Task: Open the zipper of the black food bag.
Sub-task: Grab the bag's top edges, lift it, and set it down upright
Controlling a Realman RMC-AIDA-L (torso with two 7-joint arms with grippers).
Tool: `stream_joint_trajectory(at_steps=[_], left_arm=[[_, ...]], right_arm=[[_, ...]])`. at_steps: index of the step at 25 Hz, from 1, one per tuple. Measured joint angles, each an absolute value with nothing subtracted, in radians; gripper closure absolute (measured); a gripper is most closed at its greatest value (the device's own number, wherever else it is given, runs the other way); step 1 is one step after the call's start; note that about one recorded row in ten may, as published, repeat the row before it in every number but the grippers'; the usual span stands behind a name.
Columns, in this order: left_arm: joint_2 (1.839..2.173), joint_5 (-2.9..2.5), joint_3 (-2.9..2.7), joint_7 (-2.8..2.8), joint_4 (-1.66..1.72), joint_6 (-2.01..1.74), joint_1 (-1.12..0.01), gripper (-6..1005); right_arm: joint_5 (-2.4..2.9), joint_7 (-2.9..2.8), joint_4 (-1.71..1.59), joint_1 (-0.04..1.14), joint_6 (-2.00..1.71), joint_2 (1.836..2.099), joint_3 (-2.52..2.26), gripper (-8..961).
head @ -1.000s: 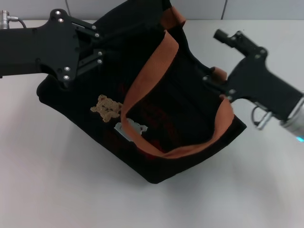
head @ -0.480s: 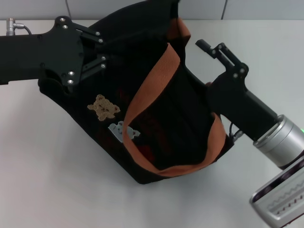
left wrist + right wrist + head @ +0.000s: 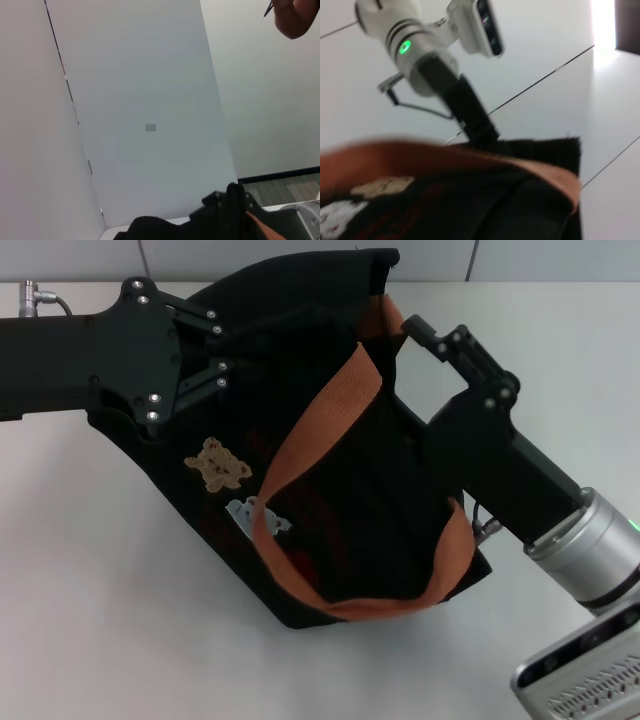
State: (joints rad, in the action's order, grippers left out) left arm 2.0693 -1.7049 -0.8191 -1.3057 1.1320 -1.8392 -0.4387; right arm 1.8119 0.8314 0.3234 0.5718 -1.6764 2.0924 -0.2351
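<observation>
pressing in against the right side of the black food bag (image 3: 330, 490), the right gripper (image 3: 440, 345) sits by the bag's upper rim near an orange handle (image 3: 320, 430); its fingers are wide open, so it does not have the pull tab. since a second ago this arm has swung in from well out to the right and now lies along the bag's side, and the bag has shifted and tipped a little toward the left. i read that as the arm closing in on the zipper end, not as any opening made yet. the left gripper (image 3: 205, 350) is at the bag's upper left corner, fingers buried in black fabric, apparently holding the bag steady, though a firm grasp cannot be confirmed. the zipper itself cannot be made out in the dark cloth in any view. the bag rests tilted on the white surface (image 3: 100, 620), bear patch (image 3: 218, 464) and a white patch (image 3: 250, 515) facing up, handles looped across the top. the right wrist view shows only the bag's rim and the left arm beyond.
</observation>
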Motion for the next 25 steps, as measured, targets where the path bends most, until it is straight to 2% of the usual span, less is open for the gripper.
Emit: stream_joint_trajectory(at_steps=[22,25], left_arm=[[2.069,-1.703,-0.819,-1.304,1.113,-1.828,-0.454,895],[2.069,-1.702,-0.819,-1.304,1.111,-1.832,-0.454,895]], right_arm=[[1.814,0.83,0.312,0.555,-1.675,2.091,-0.235,212],[1.814,0.83,0.312,0.56,-1.672,2.091,-0.235,418]])
